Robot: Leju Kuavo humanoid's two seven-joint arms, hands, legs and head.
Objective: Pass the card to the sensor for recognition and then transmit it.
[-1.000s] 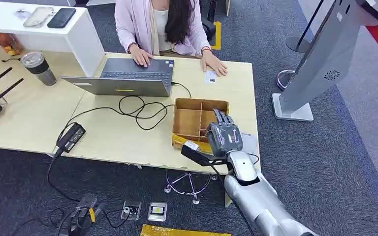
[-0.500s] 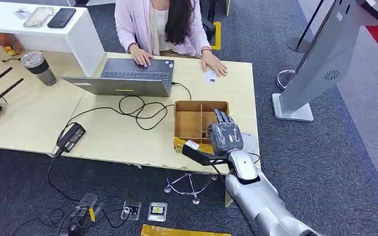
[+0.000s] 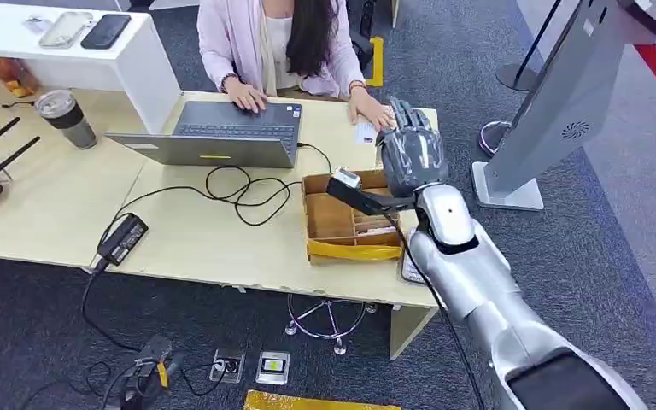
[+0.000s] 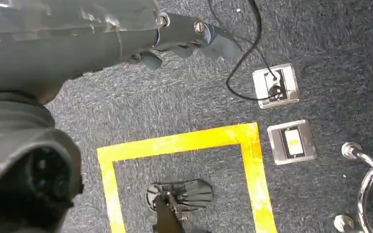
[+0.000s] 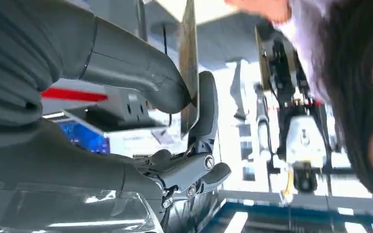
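My right hand [image 3: 408, 154] is raised above the far right part of the wooden table [image 3: 213, 243], just past the cardboard box [image 3: 307, 209]. It pinches a small white card [image 3: 347, 179] between thumb and a finger, the other fingers pointing away from me. In the right wrist view the card [image 5: 190, 58] stands edge-on in that pinch of the right hand [image 5: 141, 73]. A grey kiosk [image 3: 564, 94] stands on the floor to the right of the table. My left hand [image 4: 184, 31] hangs over the carpet and holds nothing, its fingers loosely apart.
A person [image 3: 273, 43] sits at the far side with hands by an open laptop [image 3: 222, 137]. Another white card [image 3: 365, 132] lies near the person's hand. Cables [image 3: 239, 192], a power brick [image 3: 122, 239] and a tumbler [image 3: 68, 118] are on the table.
My right hand has lifted from the near edge of the cardboard box and moved up and towards the far side of the table, with the card still pinched.
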